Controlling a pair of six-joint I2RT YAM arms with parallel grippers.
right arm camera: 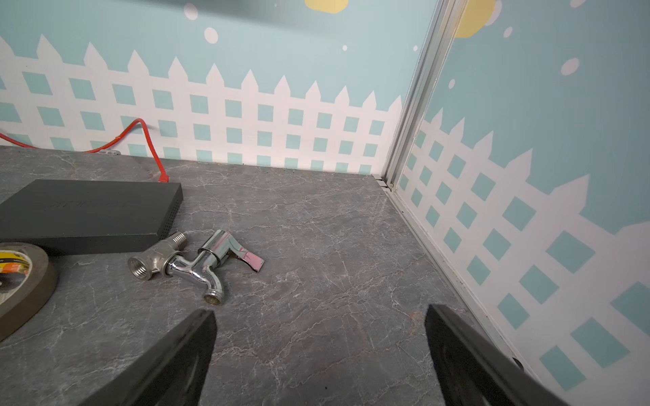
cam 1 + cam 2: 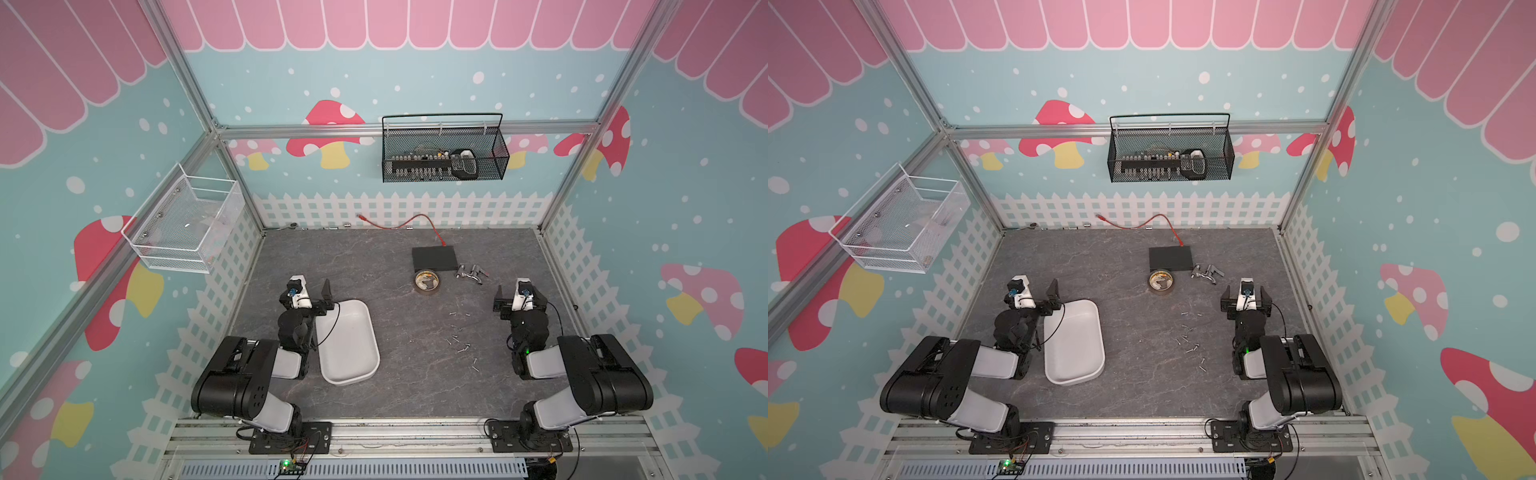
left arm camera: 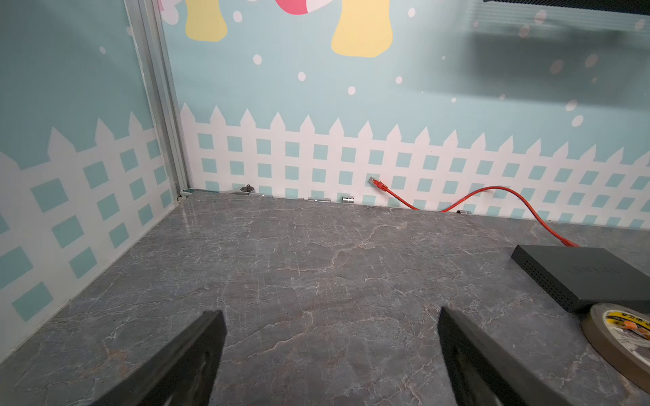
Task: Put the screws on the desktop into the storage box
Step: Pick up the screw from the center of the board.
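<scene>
Sitting on opposite sides of the surface point(image 2: 415, 386), both arms are pointing toward the back wall w/ nothing in their grasp: the left hand point(image 3: 329, 316) is showing its fingers spread wide over bare marbled grey, and the right hand point(image 2: 520, 296) is gaping just the same. The screws point(image 2: 459, 341) are lying loose in a thin scatter on the surface, approx. between the storage box point(image 2: 347, 340) and the right arm, and none are in the box yet, so the task is looking unstarted. What the coming move is turning on, in my judgement: the scatter is lying inboard of the right hand and back toward the robot's base – behind the line its fingers are facing, which is why the right wrist view is catching only the chrome tap point(image 1: 197, 262), the flat black box point(image 1: 88, 211) and the tape roll point(image 1: 24, 281), no screws. The right arm is clearly the nearer one; the left is hanging beside the box, well apart from the scatter. Each screw is pointing its own way, and they are too small to read individually, so wrist alignment is probably needing a closer look. The box's long axis is running roughly front-to-back, w/ its long side facing the screws.
</scene>
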